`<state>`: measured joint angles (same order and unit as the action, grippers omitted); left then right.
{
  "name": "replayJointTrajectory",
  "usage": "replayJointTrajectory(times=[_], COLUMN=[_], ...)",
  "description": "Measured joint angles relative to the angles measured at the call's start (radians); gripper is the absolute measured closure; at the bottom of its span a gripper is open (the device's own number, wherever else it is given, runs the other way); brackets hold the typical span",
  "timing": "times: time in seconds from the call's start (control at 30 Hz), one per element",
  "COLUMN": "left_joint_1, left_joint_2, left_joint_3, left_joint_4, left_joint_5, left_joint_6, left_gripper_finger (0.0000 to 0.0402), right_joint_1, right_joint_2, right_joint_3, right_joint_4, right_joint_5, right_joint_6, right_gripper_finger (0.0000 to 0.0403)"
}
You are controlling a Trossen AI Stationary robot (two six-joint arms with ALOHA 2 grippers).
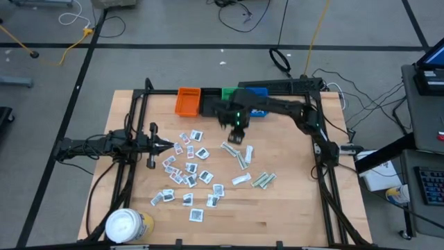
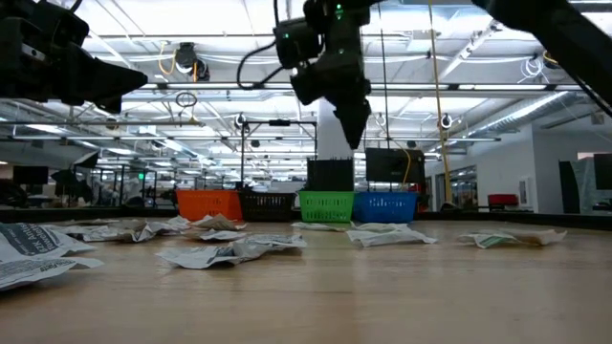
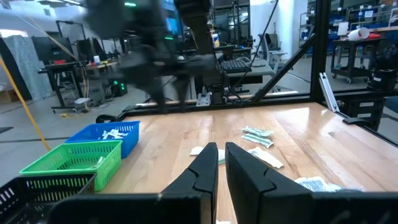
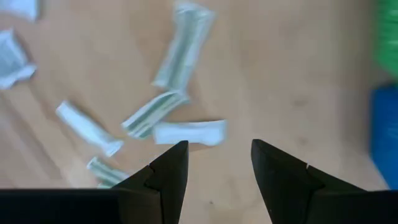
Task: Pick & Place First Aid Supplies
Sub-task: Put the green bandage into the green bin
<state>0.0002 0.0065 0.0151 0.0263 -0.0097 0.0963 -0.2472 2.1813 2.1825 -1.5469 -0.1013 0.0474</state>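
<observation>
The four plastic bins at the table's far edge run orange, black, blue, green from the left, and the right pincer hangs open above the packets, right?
Not quite: the order is orange plastic bin, black, green, then blue, as the low view shows. The right pincer does hang open above the packets.

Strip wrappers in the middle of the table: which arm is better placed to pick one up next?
The right. Its gripper hangs open above the strip wrappers, empty, near the bins. The left gripper is shut and waits at the table's left side, beside the white sachets.
</observation>
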Motion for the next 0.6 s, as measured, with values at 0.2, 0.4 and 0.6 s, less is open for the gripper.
replayJointTrajectory(times=[0.2, 0.4, 0.6], left_joint_1=[0.0, 0.0, 0.0], left_joint_2=[0.0, 0.0, 0.0], left_joint_3=[0.0, 0.0, 0.0], left_joint_4=[0.0, 0.0, 0.0], left_joint_5=[0.0, 0.0, 0.0], left_joint_6=[0.0, 0.0, 0.0], left_gripper_finger=[0.0364, 0.0364, 0.0364], right_joint_1=[0.159, 0.32, 0.445], right_joint_2=[-0.127, -0.275, -0.4], right_joint_3=[-0.194, -0.439, -0.654], right_joint_4=[0.05, 0.144, 0.2], right_joint_5=[-0.001, 0.0, 0.001], right_joint_6=[-0.06, -0.153, -0.212], right_gripper_finger=[0.0236, 0.0236, 0.0236])
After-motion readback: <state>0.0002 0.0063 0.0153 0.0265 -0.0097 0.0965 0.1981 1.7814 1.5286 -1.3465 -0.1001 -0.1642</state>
